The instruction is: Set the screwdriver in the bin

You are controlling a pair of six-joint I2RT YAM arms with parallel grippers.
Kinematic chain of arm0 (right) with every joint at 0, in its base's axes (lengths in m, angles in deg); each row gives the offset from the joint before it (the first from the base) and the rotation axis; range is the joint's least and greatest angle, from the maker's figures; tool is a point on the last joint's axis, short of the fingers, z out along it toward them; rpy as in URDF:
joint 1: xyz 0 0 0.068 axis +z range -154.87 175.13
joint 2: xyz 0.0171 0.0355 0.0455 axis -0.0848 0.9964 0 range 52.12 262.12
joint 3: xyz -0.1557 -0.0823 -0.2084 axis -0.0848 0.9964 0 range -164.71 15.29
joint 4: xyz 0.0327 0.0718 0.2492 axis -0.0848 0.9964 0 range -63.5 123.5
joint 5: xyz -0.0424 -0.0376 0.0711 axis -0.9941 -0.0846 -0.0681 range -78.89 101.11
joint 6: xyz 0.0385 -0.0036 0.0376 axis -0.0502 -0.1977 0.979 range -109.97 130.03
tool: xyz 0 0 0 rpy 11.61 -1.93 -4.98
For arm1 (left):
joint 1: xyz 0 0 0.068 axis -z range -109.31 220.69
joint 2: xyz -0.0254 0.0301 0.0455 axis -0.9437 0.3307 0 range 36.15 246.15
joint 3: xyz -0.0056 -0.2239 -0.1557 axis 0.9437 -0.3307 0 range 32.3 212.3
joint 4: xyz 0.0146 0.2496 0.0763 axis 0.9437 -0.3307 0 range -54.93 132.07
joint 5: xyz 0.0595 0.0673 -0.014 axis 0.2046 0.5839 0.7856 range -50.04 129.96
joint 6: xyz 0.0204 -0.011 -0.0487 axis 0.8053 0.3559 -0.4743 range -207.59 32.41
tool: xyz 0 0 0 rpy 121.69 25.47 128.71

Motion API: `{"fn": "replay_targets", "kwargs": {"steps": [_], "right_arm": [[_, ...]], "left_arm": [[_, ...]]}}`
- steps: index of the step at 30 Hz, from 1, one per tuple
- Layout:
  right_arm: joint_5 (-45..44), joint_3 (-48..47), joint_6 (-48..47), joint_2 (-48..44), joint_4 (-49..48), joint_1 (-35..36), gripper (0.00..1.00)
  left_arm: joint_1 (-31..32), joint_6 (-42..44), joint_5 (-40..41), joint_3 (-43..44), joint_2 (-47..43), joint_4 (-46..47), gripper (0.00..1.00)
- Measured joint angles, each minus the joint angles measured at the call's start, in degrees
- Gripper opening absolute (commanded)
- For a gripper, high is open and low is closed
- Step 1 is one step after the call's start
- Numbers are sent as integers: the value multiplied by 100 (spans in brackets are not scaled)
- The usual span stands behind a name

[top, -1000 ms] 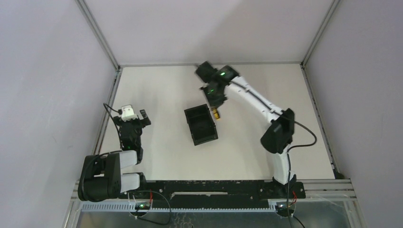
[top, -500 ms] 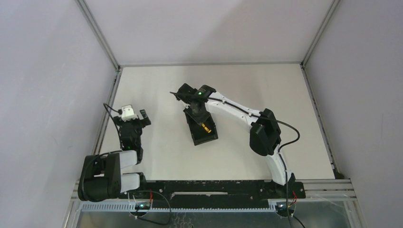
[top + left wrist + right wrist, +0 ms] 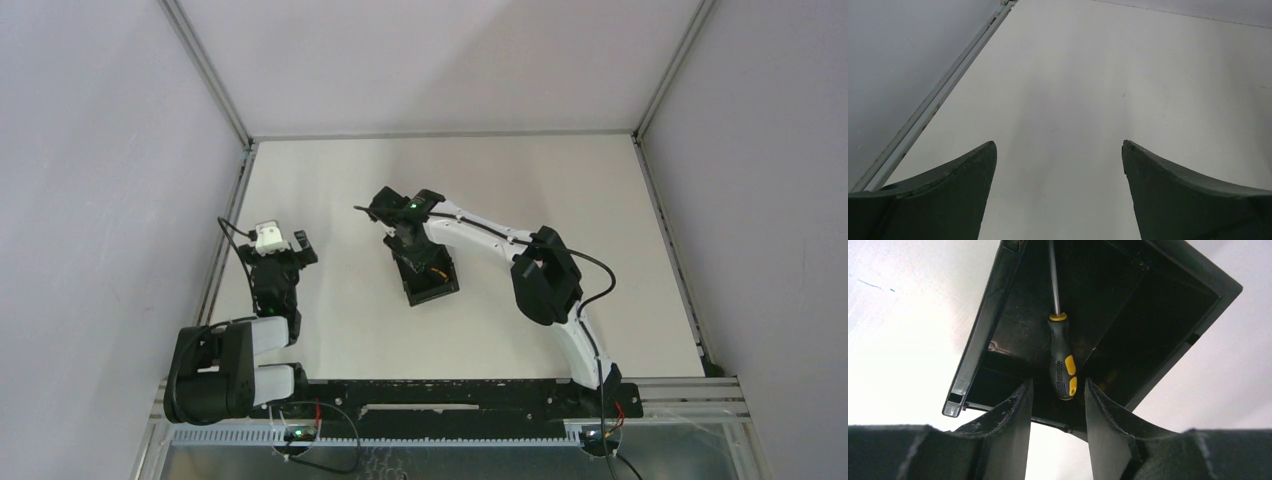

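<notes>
The right gripper (image 3: pixel 1058 384) hangs over the black bin (image 3: pixel 977 335), fingers partly spread and clear of the screwdriver (image 3: pixel 1060 357), which sits inside the bin. Its handle end lies between the fingertips, so a crooked lift could snag it and drag it out. The left gripper (image 3: pixel 1058 150) stands wide, empty.
</notes>
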Motion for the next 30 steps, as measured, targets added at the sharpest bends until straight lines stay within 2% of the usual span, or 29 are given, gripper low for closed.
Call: {"fn": "replay_targets", "kwargs": {"steps": [2, 4, 5, 7, 8, 12, 17, 23, 30], "right_arm": [[-31, 0, 13, -17, -17, 0, 49], [-72, 0, 44, -81, -50, 0, 56], [-85, 9, 63, -136, -74, -2, 63], [-107, 157, 111, -404, -227, -13, 97], [-105, 271, 140, -597, -310, -33, 99], [42, 887, 170, -1602, -774, -109, 100], [533, 2094, 260, -3150, -1692, -496, 100], [1213, 4129, 643, -4693, -2944, -1589, 100], [1478, 6218, 1121, -5989, -3834, -3060, 100]], "left_arm": [[0, 0, 2, 0, 2, 0, 100], [0, 0, 2, 0, 0, 0, 100], [0, -2, 2, 0, 0, 0, 100], [0, 0, 2, -2, 0, 0, 100], [0, 0, 2, -2, 0, 0, 100], [0, 0, 2, 0, 0, 0, 100], [0, -2, 0, 0, 0, 0, 100], [0, 0, 2, -2, 0, 0, 100], [0, 0, 2, -2, 0, 0, 100]]}}
